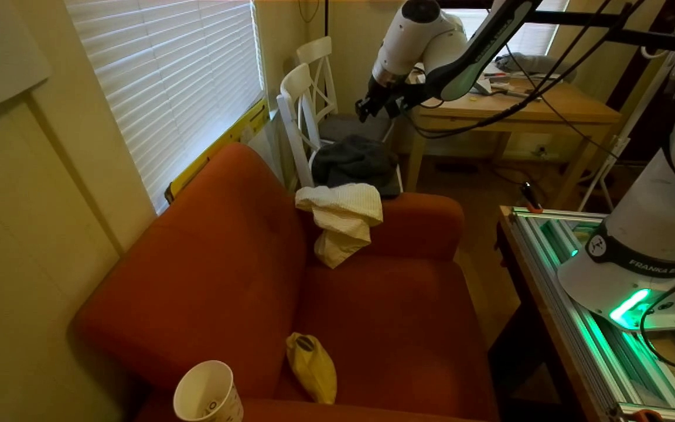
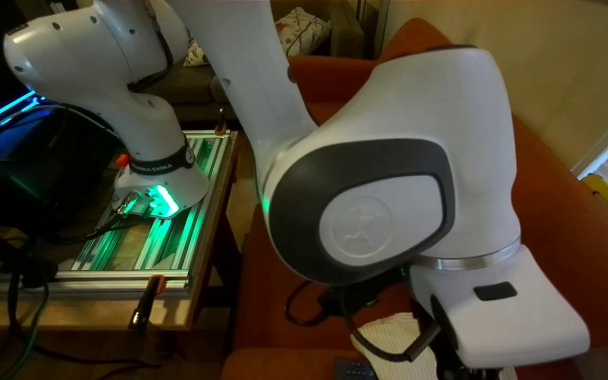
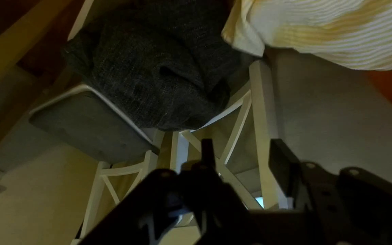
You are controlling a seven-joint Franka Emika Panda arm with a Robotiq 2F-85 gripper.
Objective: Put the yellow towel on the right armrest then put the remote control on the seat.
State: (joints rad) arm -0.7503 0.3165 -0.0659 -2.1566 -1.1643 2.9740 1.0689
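Pale yellow ribbed cloth towel [image 1: 346, 214] is draping over the rust-orange upholstered right armrest [image 1: 425, 220]

Your black 2-fingered hand [image 3: 242, 153] is hanging apart from the towel, its fingers standing spread, with a white cross-backed chair [image 3: 264, 126] showing between them. The towel is trailing down the inner side of the right armrest, towards the flat rust-orange upholstered seat [image 1: 390, 328]. In an exterior view, the slim black rectangular remote control [image 2: 354, 369] is lying on the same armrest at the towel's edge; whether the 2 are touching isn't showing. A yellow banana-shaped object [image 1: 314, 369] is lying on the seat.
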